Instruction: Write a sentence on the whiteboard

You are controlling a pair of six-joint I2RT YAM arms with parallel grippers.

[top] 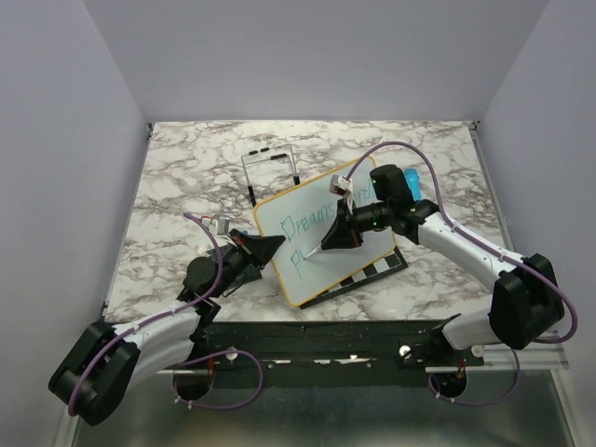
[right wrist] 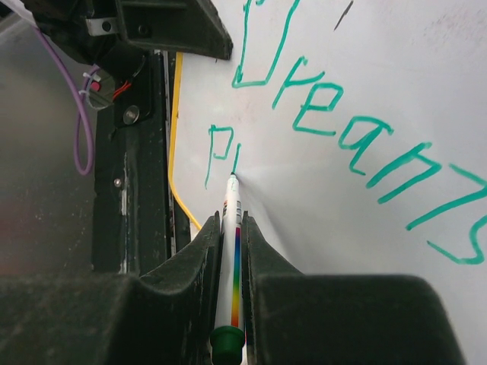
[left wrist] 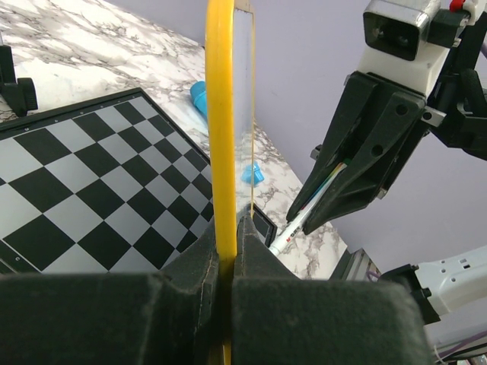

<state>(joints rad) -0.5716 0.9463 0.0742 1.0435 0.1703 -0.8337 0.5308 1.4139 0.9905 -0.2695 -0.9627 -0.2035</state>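
Pinching the yellow-framed white rectangular whiteboard (top: 303,261) by its edge in the left gripper (top: 267,246), tilted over a black-and-white checkered chessboard (left wrist: 91,190) for steadiness; clamping a slim white rainbow-striped marker (right wrist: 233,228) between the right gripper (right wrist: 232,239) fingers, tip touching the second line of the teal handwritten sentence (right wrist: 358,133)

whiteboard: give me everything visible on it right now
The whiteboard is a glossy white rectangle with a thin yellow frame and rounded corners, turned askew over the chessboard. The left jaws are shut on its frame edge. Teal writing reads "Dreams" and runs on past the right gripper, with a second line barely started: "P" and one stroke. The marker in the right jaws touches its face there with its tip.
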